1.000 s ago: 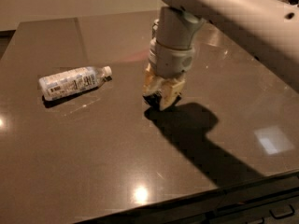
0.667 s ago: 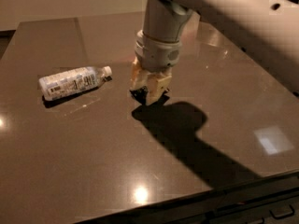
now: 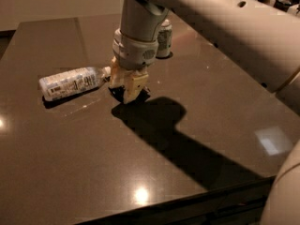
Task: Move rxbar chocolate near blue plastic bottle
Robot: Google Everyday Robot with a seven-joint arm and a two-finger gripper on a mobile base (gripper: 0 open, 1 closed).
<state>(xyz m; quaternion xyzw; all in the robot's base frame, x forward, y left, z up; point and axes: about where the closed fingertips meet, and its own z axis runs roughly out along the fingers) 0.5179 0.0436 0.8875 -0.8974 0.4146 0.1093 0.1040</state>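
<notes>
The blue plastic bottle lies on its side on the dark table, cap pointing right. My gripper hangs just right of the cap, fingers pointing down, shut on the rxbar chocolate, a small black wrapper that shows between and below the fingertips. The bar is at or just above the table surface, a short way from the bottle's cap. Most of the bar is hidden by the fingers.
A silver-green drink can stands behind my arm, partly hidden by it. The dark table has its front edge near the bottom of the view. My arm's shadow falls to the right of the gripper.
My gripper has moved left with the bar, from the table's middle to just beside the bottle's cap. The bottle has not moved.
</notes>
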